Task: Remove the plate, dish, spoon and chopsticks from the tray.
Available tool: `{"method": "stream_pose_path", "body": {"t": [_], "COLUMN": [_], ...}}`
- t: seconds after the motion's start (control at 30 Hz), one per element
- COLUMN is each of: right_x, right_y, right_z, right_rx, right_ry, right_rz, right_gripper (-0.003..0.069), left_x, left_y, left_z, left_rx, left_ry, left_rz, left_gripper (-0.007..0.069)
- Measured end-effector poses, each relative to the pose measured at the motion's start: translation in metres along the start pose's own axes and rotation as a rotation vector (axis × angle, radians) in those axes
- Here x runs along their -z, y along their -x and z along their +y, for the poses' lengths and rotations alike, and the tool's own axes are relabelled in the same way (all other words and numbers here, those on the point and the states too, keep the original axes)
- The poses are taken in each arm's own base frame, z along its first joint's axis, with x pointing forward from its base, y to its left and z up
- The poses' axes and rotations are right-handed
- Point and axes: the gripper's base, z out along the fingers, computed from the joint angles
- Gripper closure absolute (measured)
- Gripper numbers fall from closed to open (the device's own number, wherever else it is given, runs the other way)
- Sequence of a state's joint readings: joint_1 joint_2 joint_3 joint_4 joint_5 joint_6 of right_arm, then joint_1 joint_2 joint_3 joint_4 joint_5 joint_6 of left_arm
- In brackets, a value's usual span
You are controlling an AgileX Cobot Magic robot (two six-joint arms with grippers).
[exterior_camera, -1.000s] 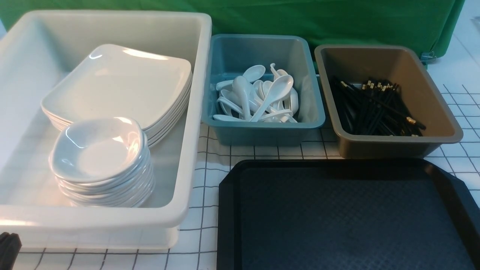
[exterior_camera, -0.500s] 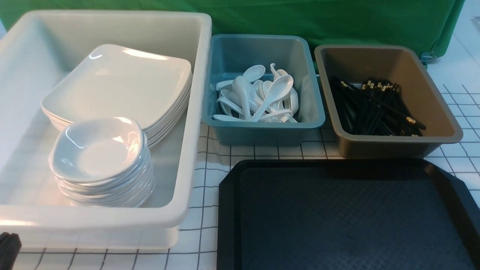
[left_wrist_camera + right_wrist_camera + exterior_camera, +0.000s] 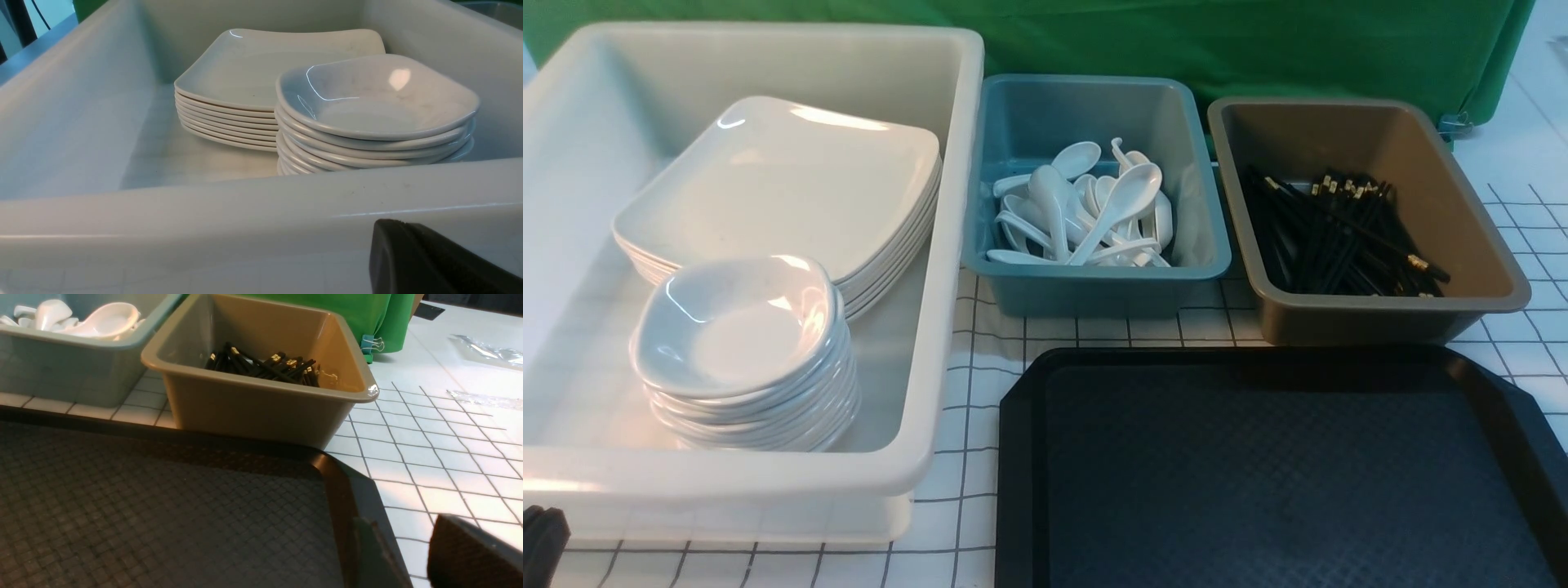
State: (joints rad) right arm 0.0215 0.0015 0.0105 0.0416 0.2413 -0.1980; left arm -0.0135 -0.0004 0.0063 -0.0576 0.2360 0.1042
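Take the large black rectangular plastic tray (image 3: pixel 1282 482) as your landmark: what shows of its cross-hatched surface carries nothing. The glossy white squarish plates (image 3: pixel 784 184) are stacked in the big white plastic tub (image 3: pixel 947 245) to its left, with the small deep white dishes (image 3: pixel 739 327) piled just in front of them. The white soup spoons (image 3: pixel 1094 212) lie heaped in the teal bin (image 3: pixel 1094 286) behind the tray, and the black gold-banded chopsticks (image 3: pixel 1339 233) in the brown bin (image 3: pixel 1380 318) beside that.

Judged from this, the clearing looks done, so the step in hand is probably a retreat: keep both arms low and well away from the bins, and lift nothing out.

The left end effector (image 3: pixel 433 261) sits just outside the tub's near wall, fully closed with nothing in it. Only one dark finger of the right end effector (image 3: pixel 470 555) shows, by the tray's right rim; its jaws are partly open, and no object appears in it. The tray's near edge is cut off, so check there before stopping.
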Motion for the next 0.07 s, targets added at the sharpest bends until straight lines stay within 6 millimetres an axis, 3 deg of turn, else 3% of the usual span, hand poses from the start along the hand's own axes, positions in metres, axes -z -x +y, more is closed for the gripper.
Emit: {"method": "stream_pose_path", "body": {"t": [0.07], "right_x": [0.0000], "right_y": [0.0000], "right_z": [0.0000], "right_rx": [0.000], "right_ry": [0.000], "right_rz": [0.000], "right_gripper": [0.0417], "left_x": [0.0000], "left_y": [0.0000], "left_z": [0.0000], "left_rx": [0.000], "left_ry": [0.000], "left_rz": [0.000], "left_gripper": [0.0620]}}
